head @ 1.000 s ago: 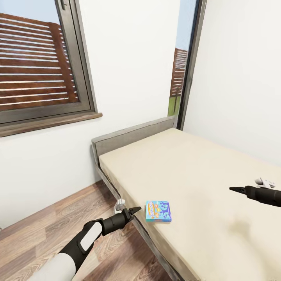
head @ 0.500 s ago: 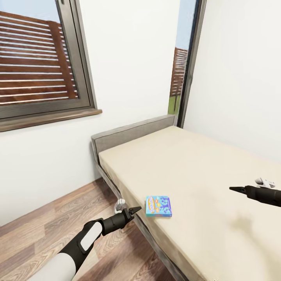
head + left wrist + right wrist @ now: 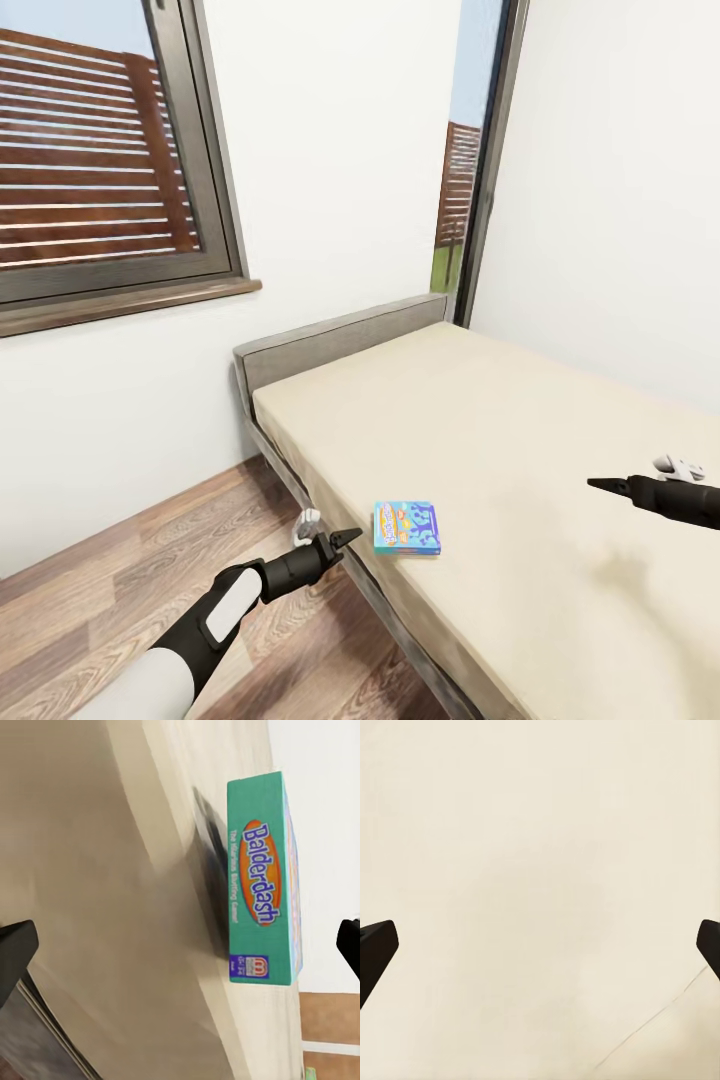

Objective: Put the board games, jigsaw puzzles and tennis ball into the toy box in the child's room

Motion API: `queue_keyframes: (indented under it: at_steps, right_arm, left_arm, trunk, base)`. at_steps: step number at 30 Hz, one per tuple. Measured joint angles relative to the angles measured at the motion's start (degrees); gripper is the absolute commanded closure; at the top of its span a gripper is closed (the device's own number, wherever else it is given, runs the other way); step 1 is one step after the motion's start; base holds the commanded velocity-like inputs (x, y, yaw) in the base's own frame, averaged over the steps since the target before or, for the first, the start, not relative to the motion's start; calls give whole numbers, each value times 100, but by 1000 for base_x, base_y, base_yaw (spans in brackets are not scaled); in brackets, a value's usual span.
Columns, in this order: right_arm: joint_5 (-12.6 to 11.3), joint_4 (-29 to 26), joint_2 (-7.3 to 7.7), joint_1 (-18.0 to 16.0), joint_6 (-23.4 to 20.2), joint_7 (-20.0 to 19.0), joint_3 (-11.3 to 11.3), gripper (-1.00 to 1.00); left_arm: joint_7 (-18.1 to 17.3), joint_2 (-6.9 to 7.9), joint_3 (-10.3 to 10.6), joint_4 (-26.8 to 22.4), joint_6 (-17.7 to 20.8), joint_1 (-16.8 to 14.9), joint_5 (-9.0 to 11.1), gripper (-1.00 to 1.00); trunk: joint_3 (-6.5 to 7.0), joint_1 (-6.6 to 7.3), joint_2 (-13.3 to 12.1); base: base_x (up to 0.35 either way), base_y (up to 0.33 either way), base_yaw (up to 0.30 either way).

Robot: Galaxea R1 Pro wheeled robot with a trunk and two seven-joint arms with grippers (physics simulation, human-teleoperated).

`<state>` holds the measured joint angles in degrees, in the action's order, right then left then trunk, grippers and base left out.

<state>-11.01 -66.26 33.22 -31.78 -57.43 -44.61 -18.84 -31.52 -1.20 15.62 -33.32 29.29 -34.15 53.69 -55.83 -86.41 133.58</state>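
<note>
Left wrist view reads "Balderdash" on the blue board game (image 3: 261, 881).

Bedroom in home: bed (image 3: 520, 450), window (image 3: 100, 160), plank floor (image 3: 130, 580).

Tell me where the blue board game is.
In the head view, the blue board game lies flat on the bed near its left edge, just right of the left gripper.

Beige bed (image 3: 520, 440), grey frame, on wood floor (image 3: 120, 590); blue board game (image 3: 406, 527) flat near its edge.
</note>
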Motion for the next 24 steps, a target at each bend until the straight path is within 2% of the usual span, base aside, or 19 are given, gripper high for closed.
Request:
queue_keyframes:
  at_steps: [24]
  right_arm:
    - [0, -282, -1, 41, 0, -8, 8, -100]
  left_arm:
    - [-4, -77, 15, 0, -32, -18, -4, -100]
  trunk:
    - [0, 0, 0]
  base:
    - [0, 0, 0]
